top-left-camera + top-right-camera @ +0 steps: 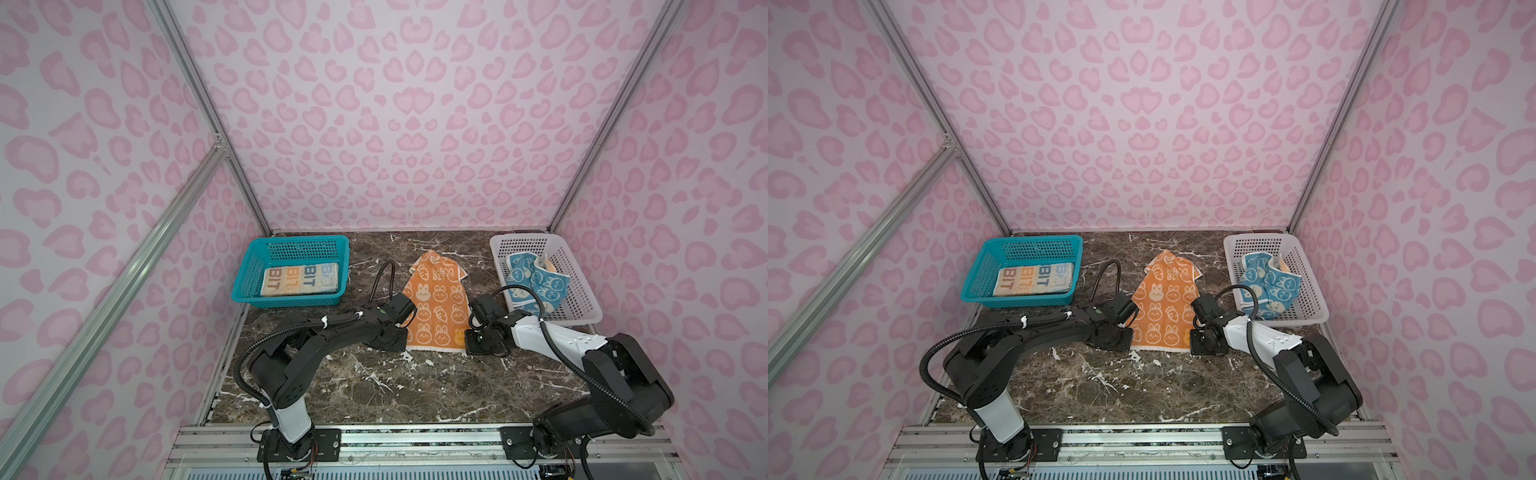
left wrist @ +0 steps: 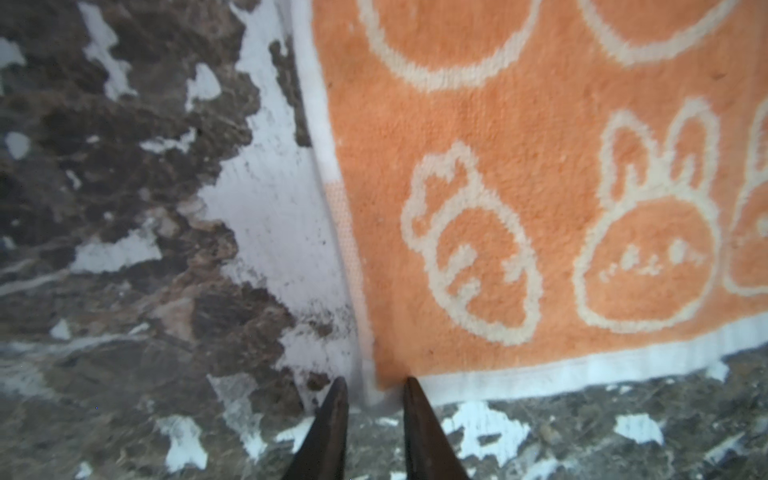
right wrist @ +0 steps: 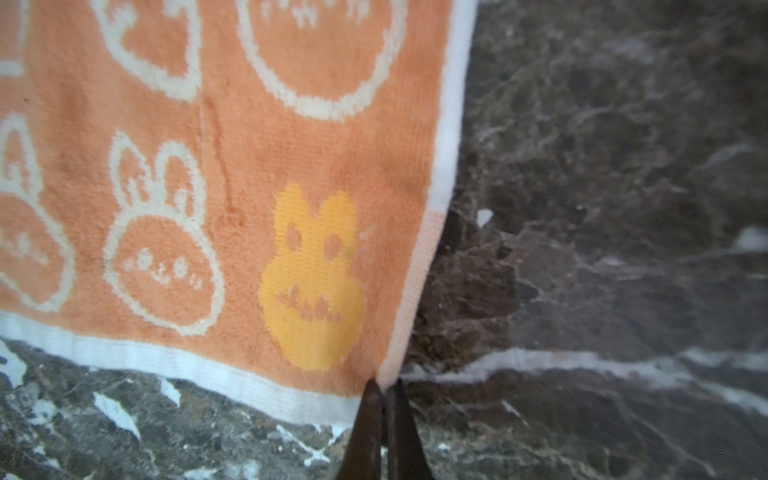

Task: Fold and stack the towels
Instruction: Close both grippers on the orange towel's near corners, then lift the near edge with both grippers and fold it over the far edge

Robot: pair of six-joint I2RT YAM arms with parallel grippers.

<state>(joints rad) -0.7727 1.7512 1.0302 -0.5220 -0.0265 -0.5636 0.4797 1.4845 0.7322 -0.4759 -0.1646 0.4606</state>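
Nearest the lens in the right wrist view, the right end effector (image 3: 384, 388) is seen pinched shut on the near right corner of the orange towel (image 3: 249, 166), with the hem nipped between its tips. In the left wrist view the left end effector (image 2: 374, 386) is shown partly open, its fingertips (image 2: 332, 419) set astride the orange towel's near left corner. Nothing is held there yet, and whether cloth is touched cannot be told.

The orange towel (image 1: 436, 307) is laid on the tabletop (image 1: 415, 382) with its long axis running away from both end effectors, so each arm is placed at its own near corner and neither is nearer. The coming fold is judged to turn on this: once the left corner is gripped, the near edge would be carried along that axis towards the far end.

In both top views the fingertips are hidden beneath the wrists, but only there is the far end found bunched and narrowed. Farther off, left of the orange towel, the cream towel (image 1: 299, 280) is seen folded in the teal basket (image 1: 291, 240). To its right, the blue towel (image 1: 536, 282) is heaped unfolded in the white basket (image 1: 528, 237).
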